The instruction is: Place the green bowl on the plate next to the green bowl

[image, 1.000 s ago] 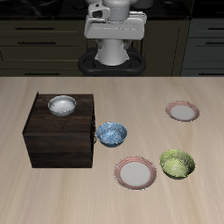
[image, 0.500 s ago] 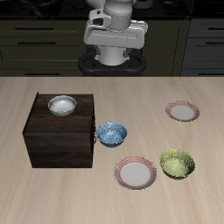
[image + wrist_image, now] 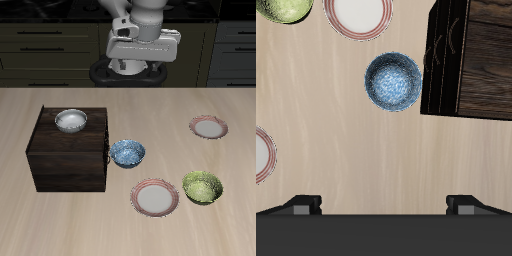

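Observation:
The green bowl (image 3: pixel 203 186) is yellow-green and speckled and sits on the table near the front edge. It also shows in the wrist view (image 3: pixel 281 8), cut by the frame. The plate (image 3: pixel 155 197) with the reddish-pink rim lies right beside it, apart from it, and shows in the wrist view (image 3: pixel 358 14) too. My gripper (image 3: pixel 142 60) hangs high over the back of the table, far from both. In the wrist view my gripper (image 3: pixel 384 205) has its fingertips (image 3: pixel 301 204) wide apart and holds nothing.
A blue-patterned bowl (image 3: pixel 127 153) sits beside a dark wooden box (image 3: pixel 68 150). A white bowl (image 3: pixel 71 121) rests on the box. A paler pink-rimmed plate (image 3: pixel 208 126) lies farther back than the green bowl.
The arm has swung sideways at the back of the table, toward the side where the plates lie. Nothing on the table has moved.

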Controlling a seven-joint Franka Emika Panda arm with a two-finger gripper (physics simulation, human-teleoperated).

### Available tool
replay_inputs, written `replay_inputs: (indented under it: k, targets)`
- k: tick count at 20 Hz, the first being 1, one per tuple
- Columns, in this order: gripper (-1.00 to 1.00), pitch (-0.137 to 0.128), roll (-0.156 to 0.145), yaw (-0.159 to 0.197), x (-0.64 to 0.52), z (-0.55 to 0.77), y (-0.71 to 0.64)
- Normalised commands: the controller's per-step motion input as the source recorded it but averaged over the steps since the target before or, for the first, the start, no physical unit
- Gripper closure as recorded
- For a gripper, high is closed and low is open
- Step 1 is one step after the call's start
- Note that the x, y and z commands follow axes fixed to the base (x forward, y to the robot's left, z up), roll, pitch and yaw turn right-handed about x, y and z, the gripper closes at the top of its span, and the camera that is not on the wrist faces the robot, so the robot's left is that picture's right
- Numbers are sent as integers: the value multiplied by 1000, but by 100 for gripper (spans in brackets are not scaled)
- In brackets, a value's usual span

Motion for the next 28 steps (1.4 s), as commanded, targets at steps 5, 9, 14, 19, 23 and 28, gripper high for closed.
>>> replay_inputs:
  k: [5, 9, 14, 19, 23, 28]
  targets:
    - [-100, 4, 18, 8, 293, 61, 233]
    - [-100, 9, 48, -12, 335, 99, 282]
    - [-100, -4, 2, -14, 271, 124, 224]
    - [-100, 10, -4, 3, 231, 32, 143]
    - [-100, 21, -18, 0, 329, 18, 166]
    - [-100, 12, 17, 8, 264, 3, 172]
